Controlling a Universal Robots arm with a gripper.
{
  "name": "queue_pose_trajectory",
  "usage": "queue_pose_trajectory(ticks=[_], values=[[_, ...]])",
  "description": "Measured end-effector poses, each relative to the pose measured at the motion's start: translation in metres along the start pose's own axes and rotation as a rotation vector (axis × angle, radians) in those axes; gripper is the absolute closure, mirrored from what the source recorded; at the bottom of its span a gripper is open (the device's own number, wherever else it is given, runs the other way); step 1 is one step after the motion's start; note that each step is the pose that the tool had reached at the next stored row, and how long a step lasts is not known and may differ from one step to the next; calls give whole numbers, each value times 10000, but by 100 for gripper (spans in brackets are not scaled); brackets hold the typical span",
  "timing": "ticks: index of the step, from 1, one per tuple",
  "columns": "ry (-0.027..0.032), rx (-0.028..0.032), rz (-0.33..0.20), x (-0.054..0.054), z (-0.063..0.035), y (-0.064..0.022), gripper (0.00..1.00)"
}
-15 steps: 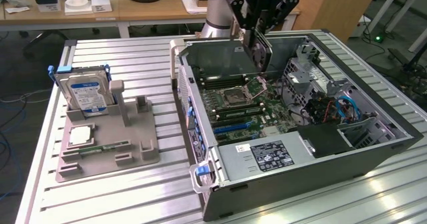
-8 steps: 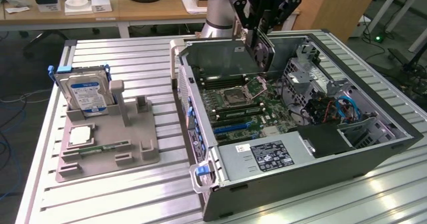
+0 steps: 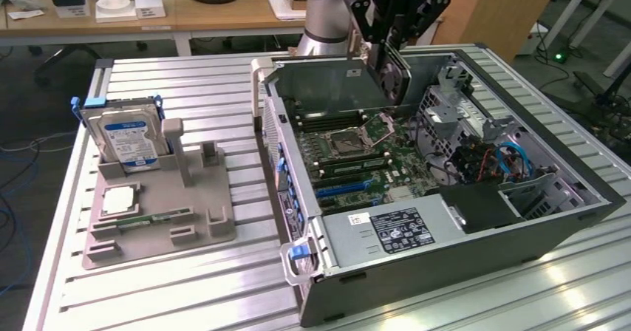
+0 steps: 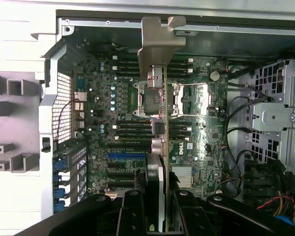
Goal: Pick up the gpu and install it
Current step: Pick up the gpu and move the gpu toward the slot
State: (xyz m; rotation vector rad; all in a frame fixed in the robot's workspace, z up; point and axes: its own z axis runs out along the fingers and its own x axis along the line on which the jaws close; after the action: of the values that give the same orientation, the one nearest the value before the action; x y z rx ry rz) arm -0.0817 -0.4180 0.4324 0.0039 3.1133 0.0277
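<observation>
Gripper (image 4: 160, 209) fingers are clamped on one end of the gpu (image 4: 156, 169), so the pick-up is done: the card hangs edge-on over the open computer case (image 3: 444, 272), its silver bracket (image 4: 156, 42) at the end away from the grip. It is above the motherboard (image 4: 103, 113) near the processor socket (image 4: 187, 98), apparently clear of the board, and the expansion slots (image 4: 125, 155) lie bare, so I judge the install not yet done. On the exterior view's left, the hard drive (image 3: 123, 135) and memory stick (image 3: 153, 218) rest in their grey holder (image 3: 197, 198).
</observation>
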Motion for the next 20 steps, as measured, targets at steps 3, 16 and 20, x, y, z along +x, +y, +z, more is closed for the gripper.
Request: queue_pose_trajectory(ticks=[3, 16, 20], values=[[-1, 0, 0, -32, 1, 0, 73], [-1, 0, 0, -152, 6, 0, 73], [0, 0, 0, -191, 8, 0, 73]])
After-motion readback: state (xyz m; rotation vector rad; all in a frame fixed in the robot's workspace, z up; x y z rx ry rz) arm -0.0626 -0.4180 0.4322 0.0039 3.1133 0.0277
